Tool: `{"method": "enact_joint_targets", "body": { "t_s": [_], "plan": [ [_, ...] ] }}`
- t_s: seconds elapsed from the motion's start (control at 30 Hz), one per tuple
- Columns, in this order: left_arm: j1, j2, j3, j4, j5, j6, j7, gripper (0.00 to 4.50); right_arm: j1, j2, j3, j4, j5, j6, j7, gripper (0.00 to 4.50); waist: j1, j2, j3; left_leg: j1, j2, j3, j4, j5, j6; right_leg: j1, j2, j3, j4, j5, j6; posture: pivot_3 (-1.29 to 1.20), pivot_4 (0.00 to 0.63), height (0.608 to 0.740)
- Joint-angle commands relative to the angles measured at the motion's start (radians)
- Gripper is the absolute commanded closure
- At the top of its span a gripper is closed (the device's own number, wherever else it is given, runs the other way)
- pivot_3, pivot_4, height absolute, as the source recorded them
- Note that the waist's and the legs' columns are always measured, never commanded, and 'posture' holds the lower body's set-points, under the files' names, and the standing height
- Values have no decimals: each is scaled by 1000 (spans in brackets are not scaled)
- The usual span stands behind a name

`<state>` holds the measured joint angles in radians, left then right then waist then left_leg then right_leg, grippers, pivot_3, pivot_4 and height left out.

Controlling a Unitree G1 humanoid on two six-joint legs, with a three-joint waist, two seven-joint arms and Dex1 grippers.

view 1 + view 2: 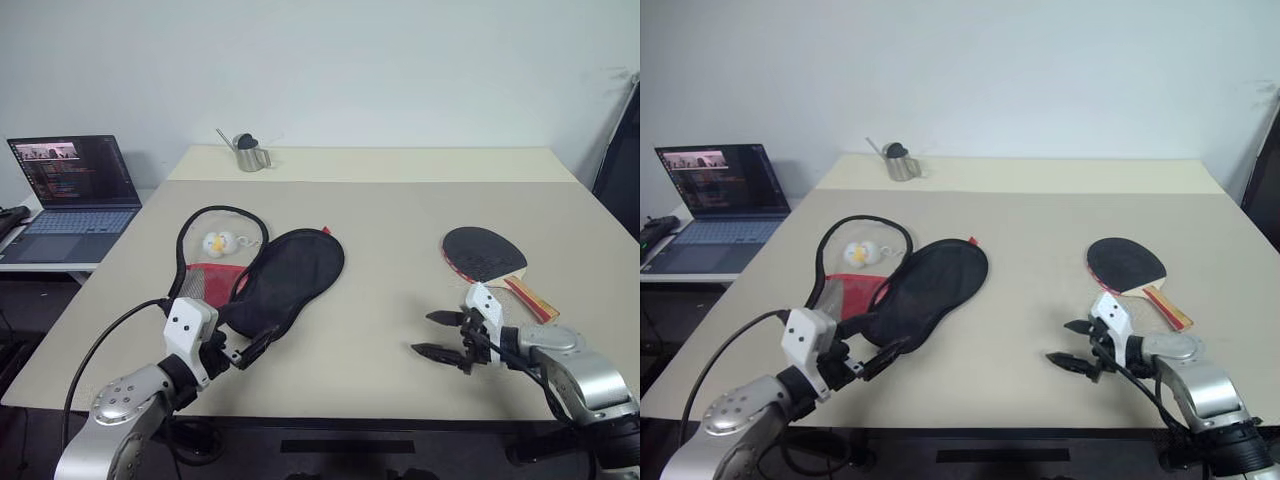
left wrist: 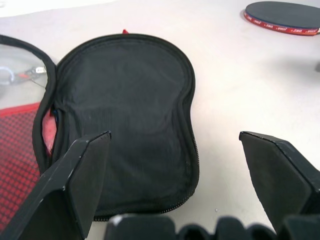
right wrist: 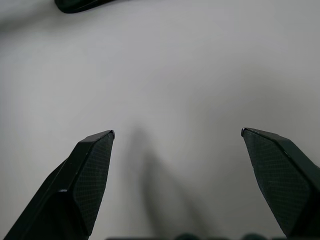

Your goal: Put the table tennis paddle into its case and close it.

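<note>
Black and red fabric marks the case (image 1: pixel 270 275), which lies unzipped and spread flat in the left-centre of the head view, its black half angled toward the middle of the beige table (image 1: pixel 400 210) and its red mesh-lined half further left. A small white-and-yellow plush charm (image 1: pixel 217 243) sits inside the loop of the open zip edge, at the case's far left part. The table tennis paddle (image 1: pixel 488 257) rests black face up at the right-centre of the frame, well apart from the case, its pale handle pointing toward the lower right.

At the lower left, the left gripper (image 1: pixel 258 347) hovers by the near end of the case, fingers spread wide and holding nothing. At the lower right, the right gripper (image 1: pixel 436 335) hangs over bare tabletop just in front of the paddle's handle, its fingers likewise wide apart and empty.

A small metal watering can (image 1: pixel 249 152) stands at the table's far edge, upper centre-left. An open laptop (image 1: pixel 70 195) sits on a side desk at the left edge.
</note>
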<state>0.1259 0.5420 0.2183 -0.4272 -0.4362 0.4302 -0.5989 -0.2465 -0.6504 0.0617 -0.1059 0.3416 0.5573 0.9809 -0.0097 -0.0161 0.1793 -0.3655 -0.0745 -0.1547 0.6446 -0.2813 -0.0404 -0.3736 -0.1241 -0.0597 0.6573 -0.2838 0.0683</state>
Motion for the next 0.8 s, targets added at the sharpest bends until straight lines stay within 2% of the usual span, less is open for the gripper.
{"method": "enact_joint_targets", "body": {
  "t_s": [0.03, 0.47, 0.8],
  "plan": [
    [-10, -14, -18, -5, 16, -21, 14, 10, -6, -25, -14, -30, 19, 9, 16, 41, 4, 0, 0, 0, 0, 0, 0, 0, 0, 0, 0, 0, 0, 0, 0, 0, 150, 740],
    [-13, -14, -9, 15, 4, -43, -16, 10, -56, 4, 11, -46, 24, 34, 8, 41, 8, 0, 0, 0, 0, 0, 0, 0, 0, 0, 0, 0, 0, 0, 0, 0, 150, 740],
    [25, 13, 26, -13, -28, -30, -49, 10, -75, 86, 62, -88, 29, 71, -28, 41, 8, 0, 0, 0, 0, 0, 0, 0, 0, 0, 0, 0, 0, 0, 0, 0, 150, 740]
  ]
}}
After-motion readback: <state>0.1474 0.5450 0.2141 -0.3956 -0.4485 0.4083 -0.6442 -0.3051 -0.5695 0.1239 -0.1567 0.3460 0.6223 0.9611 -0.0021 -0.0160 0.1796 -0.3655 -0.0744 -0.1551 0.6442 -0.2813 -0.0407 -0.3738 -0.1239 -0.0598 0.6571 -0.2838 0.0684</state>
